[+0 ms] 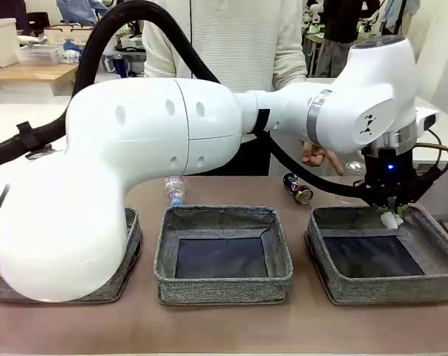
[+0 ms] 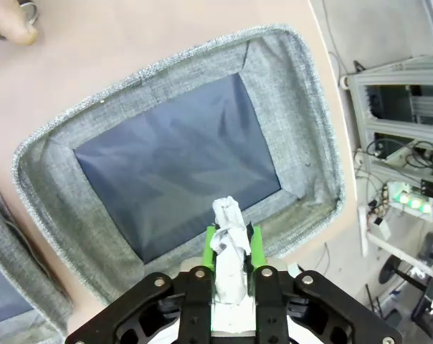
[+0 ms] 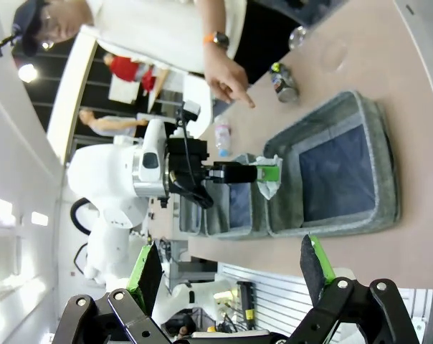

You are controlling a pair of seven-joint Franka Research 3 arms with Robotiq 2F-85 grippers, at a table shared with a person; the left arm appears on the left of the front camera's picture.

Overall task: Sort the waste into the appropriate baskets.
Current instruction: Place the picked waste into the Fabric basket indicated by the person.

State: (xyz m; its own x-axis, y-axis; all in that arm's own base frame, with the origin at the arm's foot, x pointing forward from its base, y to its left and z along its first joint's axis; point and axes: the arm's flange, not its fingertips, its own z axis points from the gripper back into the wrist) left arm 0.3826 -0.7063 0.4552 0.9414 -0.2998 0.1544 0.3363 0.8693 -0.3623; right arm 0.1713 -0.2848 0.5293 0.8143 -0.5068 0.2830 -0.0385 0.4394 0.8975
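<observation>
Over the right-hand basket [image 1: 322, 248] hangs the left claw [image 2: 233, 240], pads clamped on the small white paper wad [image 2: 229, 228]. The wad is above the basket's near part, clear of the dark bottom. The right claw [image 3: 229, 254] is spread wide, nothing between its pads. Back on the surface [image 1: 224, 326], the dark printed can [image 1: 298, 188] lies behind the gap between the middle basket [image 1: 222, 285] and the right-hand one. The small clear bottle [image 1: 175, 189] sits behind the middle basket's left corner. A person's hand [image 1: 317, 156] hovers near the can.
</observation>
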